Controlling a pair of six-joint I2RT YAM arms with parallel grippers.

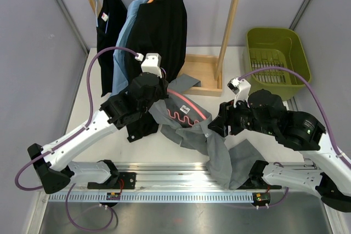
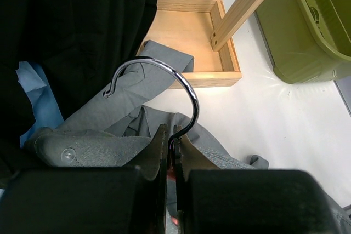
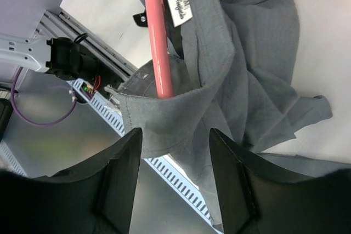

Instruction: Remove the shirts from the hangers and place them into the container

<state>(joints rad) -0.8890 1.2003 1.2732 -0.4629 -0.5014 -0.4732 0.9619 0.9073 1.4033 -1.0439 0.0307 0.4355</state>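
Fingers point(image 2: 158, 154) of left gripper point(image 2: 169, 141) clamped on metal hook point(image 2: 189, 89) of pink plastic hanger point(image 3: 157, 31) | right gripper point(image 3: 175, 152) spread, empty | limp grey fabric shirt point(image 3: 247, 64): pinch collar point(image 3: 164, 116), lower centre

Left arm point(image 1: 82, 133) and right arm point(image 1: 296, 128) — black jointed housings on white links; purple cables point(image 1: 116, 49) loop to white wrist cameras point(image 1: 152, 62); right hand point(image 3: 175, 135) has broad black fingers point(image 3: 118, 184).

The flat white table point(image 1: 170, 149) carries a crumpled grey fabric shirt point(image 1: 219, 157) in the middle. One end of it lies over the near edge. A pink plastic hanger point(image 1: 189, 102) is inside the shirt. A shallow wooden tray point(image 1: 205, 70) sits at the back. An olive-green plastic tub point(image 1: 274, 39) sits at the far right.
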